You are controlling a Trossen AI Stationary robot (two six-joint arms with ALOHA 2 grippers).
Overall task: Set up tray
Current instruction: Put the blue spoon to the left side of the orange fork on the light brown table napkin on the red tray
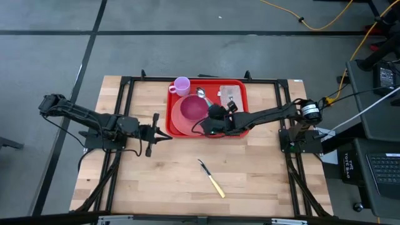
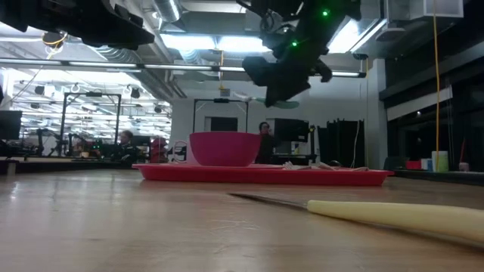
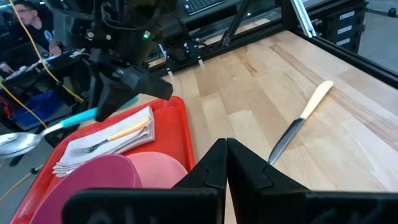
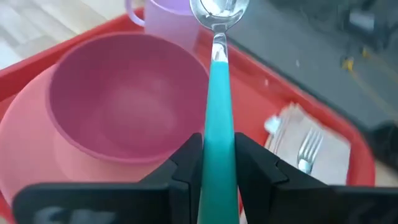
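The red tray point(image 1: 212, 85) lies at the table's far middle. On it a magenta bowl point(image 4: 127, 99) sits on a pink plate point(image 4: 25, 149), with a lilac cup point(image 1: 182, 85) at the far left corner and a fork on a folded napkin point(image 1: 230, 95) at the far right. My right gripper point(image 4: 217, 146) hovers over the tray, shut on a teal-handled spoon point(image 4: 217, 74). My left gripper point(image 3: 226, 149) is shut and empty, just left of the tray point(image 3: 180, 124). A knife point(image 1: 212, 179) with a cream handle lies flat on the wood near the front. My right gripper pinches the spoon's teal handle point(image 4: 217, 134) between its two fingers. The handle runs out forward past the fingertips, and the metal spoon bowl point(image 4: 219, 11) is at the far end, toward the cup. The spoon is lifted clear above the tray point(image 2: 265, 174), roughly level.
Bare wood stretches across the near half of the table around the knife point(image 3: 298, 121). A black frame borders the table's far and side edges. Beyond the table are desks, screens, cables and a person in the room.
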